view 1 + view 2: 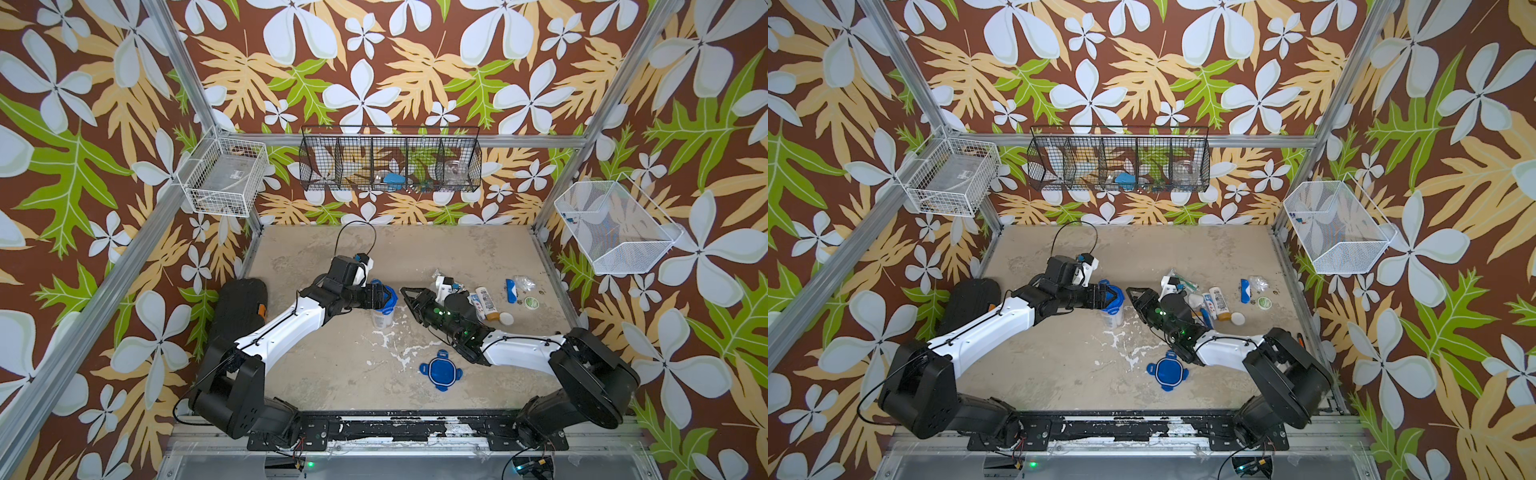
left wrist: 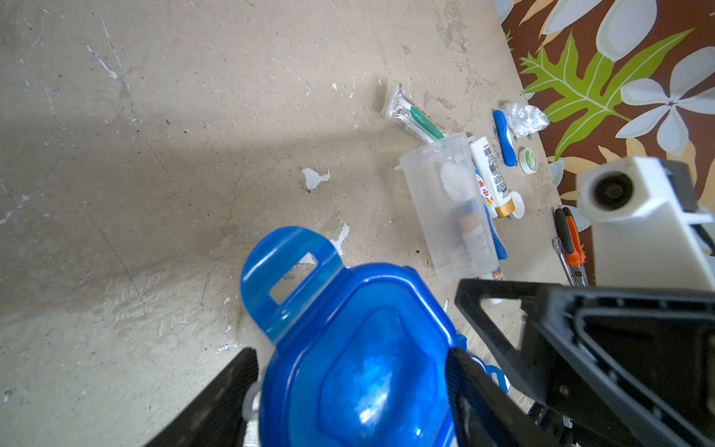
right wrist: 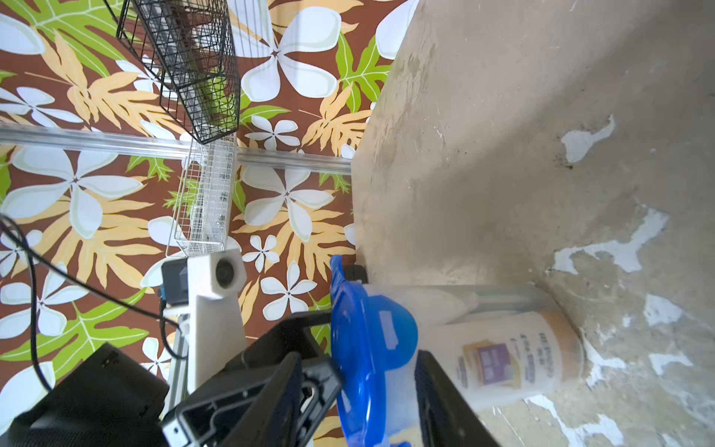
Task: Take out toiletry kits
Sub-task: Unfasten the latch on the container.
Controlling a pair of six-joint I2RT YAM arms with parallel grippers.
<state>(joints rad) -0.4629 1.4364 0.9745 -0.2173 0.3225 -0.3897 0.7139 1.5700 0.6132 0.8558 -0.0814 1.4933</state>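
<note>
A clear jar [image 1: 382, 319] stands mid-table with a blue four-tabbed lid [image 2: 348, 348] on it. A white labelled bottle [image 3: 510, 356] of one toiletry kit shows inside. My left gripper [image 2: 354, 383] comes from above, its fingers pressed on both sides of the lid. My right gripper [image 3: 360, 379] is open beside the jar, with its fingertips just short of the lid. The other toiletry kit lies at the right: white tube [image 1: 486, 302], blue piece [image 1: 510, 289], green tin [image 1: 531, 302], wrapped toothbrush [image 2: 414, 116]. Some items are inside a tipped open jar [image 2: 449, 216].
A loose blue lid [image 1: 440, 372] lies near the front. Orange-handled pliers [image 2: 570, 244] lie by the right edge, and a black pad [image 1: 241, 307] at the left. A black mesh basket [image 1: 390, 160] and two white wire baskets [image 1: 224, 178] [image 1: 615, 228] hang on the walls.
</note>
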